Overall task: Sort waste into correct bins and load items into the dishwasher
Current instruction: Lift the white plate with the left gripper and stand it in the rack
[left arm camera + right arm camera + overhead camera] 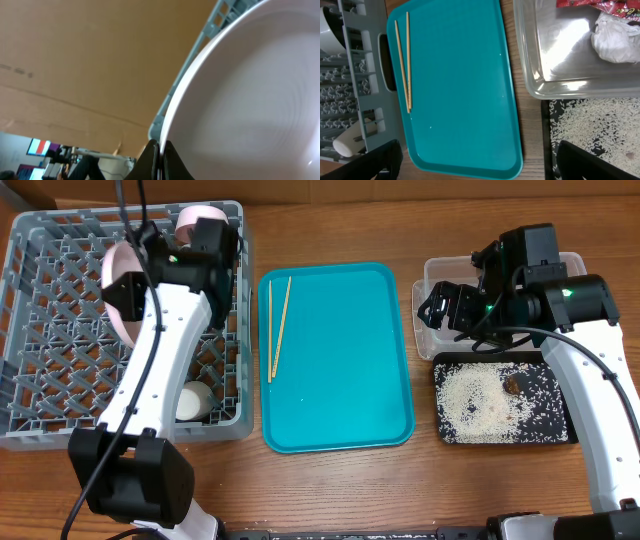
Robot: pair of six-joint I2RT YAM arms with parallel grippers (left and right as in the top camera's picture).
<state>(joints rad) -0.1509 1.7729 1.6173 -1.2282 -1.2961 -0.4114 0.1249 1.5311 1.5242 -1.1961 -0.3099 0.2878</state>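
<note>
Setting, as I see it: a lab or office workspace. Evidence: wood-grain bench; plain cardboard partition; lit computer monitors visible beyond it.

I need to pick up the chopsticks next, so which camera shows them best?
The right wrist view: the chopsticks lie large and unobstructed on the teal tray, both full length. The overhead view shows them whole but small and thin. The left wrist view shows none, only the plate and the dish rack edge.
</note>
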